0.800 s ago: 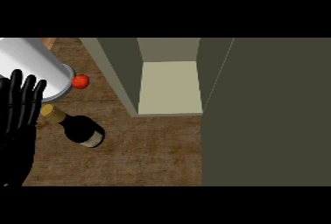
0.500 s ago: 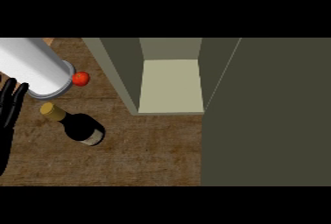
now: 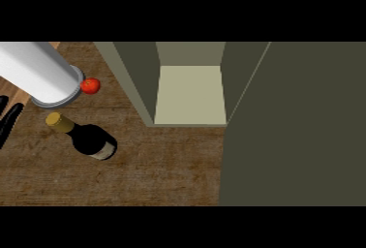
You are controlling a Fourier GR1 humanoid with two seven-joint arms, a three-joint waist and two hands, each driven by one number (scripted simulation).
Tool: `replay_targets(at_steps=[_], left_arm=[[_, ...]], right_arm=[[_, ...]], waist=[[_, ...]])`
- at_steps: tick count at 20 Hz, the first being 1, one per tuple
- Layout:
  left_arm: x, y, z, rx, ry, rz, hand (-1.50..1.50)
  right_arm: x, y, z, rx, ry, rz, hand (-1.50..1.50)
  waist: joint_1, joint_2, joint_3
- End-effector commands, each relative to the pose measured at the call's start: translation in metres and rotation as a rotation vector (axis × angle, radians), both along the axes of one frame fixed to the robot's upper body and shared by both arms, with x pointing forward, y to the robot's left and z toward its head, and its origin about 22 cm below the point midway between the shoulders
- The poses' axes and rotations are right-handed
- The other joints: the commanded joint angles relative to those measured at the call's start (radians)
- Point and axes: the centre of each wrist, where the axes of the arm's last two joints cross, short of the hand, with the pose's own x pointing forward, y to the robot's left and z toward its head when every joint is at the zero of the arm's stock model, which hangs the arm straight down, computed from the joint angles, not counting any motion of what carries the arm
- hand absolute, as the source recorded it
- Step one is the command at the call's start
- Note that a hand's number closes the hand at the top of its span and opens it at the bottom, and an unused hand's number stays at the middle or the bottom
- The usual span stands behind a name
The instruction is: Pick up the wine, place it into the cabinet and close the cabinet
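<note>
head view: the wine (image 3: 87,138), a dark glass bottle with a gold foil cap and pale label, stands on the brown wood-grain counter (image 3: 143,179), left of the open cabinet (image 3: 190,94) with its flat pale shelf and olive walls. black fingers of the left hand (image 3: 10,121) lie straight and apart at the left edge, clear of the bottle. a smooth grey cylinder (image 3: 39,72) slants above, a small red tomato (image 3: 90,85) touching its rim.
</note>
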Motion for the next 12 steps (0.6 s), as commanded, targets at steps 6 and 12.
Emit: replay_targets(at_steps=[6,12], left_arm=[[-0.031,-0.01,0.048,-0.043,0.041,-0.019,-1.5],[-0.032,0.009,0.052,-0.025,0.063,0.0,-1.5]], right_arm=[[-0.014,0.006,0.04,-0.003,0.003,0.018,-1.5],[-0.02,0.016,0.073,-0.014,0.017,0.042,-1.5]], waist=[[0.002,0.001,0.0],[0.004,-0.001,-0.001]])
